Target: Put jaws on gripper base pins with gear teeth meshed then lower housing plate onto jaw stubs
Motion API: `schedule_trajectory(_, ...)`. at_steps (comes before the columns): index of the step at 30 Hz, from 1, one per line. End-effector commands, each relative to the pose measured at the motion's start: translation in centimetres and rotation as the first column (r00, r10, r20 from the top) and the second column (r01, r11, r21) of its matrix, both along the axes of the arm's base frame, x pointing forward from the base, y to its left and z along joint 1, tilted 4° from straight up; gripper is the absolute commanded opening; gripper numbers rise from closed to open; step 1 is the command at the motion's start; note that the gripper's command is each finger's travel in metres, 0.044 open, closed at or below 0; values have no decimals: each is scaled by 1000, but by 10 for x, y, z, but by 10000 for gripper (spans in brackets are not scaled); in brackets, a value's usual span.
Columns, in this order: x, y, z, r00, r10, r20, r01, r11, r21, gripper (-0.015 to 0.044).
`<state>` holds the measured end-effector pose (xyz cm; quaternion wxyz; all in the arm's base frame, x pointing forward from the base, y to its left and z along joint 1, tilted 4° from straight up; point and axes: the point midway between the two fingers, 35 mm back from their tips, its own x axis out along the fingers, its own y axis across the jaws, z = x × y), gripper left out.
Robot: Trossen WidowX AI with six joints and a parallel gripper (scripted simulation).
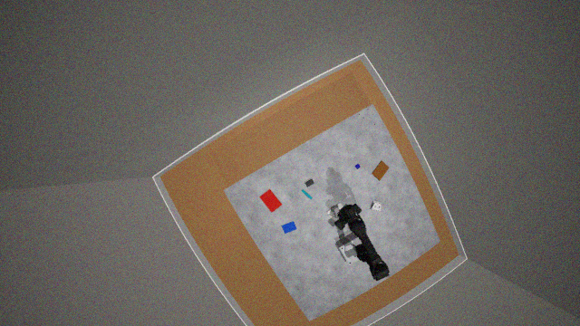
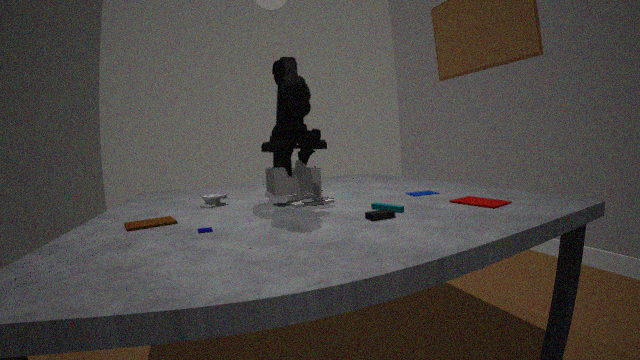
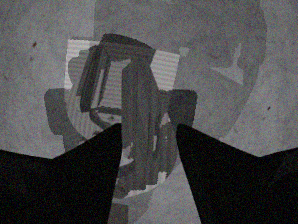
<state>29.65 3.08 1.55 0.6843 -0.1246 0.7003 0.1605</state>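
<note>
The pale ribbed gripper base lies flat on the table, partly under my hand. One dark, curved jaw stands on its left part in the wrist view. My gripper is shut on the other jaw, a long grey piece that hangs from the fingertips over the base. It hides much of the base, so the pins and teeth cannot be made out. A small white piece with dark spots, probably the housing plate, sits apart on the table.
A larger white plate is beside the arm. Flat on the table lie a red block, a blue one, a teal bar, a black block, a brown block and a small dark-blue piece.
</note>
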Motion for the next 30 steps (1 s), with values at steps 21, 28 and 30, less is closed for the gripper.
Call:
schedule_trajectory(21,3,2,1,1000,-5,2,5,1000,4,134)
schedule_trajectory(28,3,2,1,1000,-5,2,5,1000,4,134)
schedule_trajectory(30,3,3,-2,1000,-5,2,5,1000,4,134)
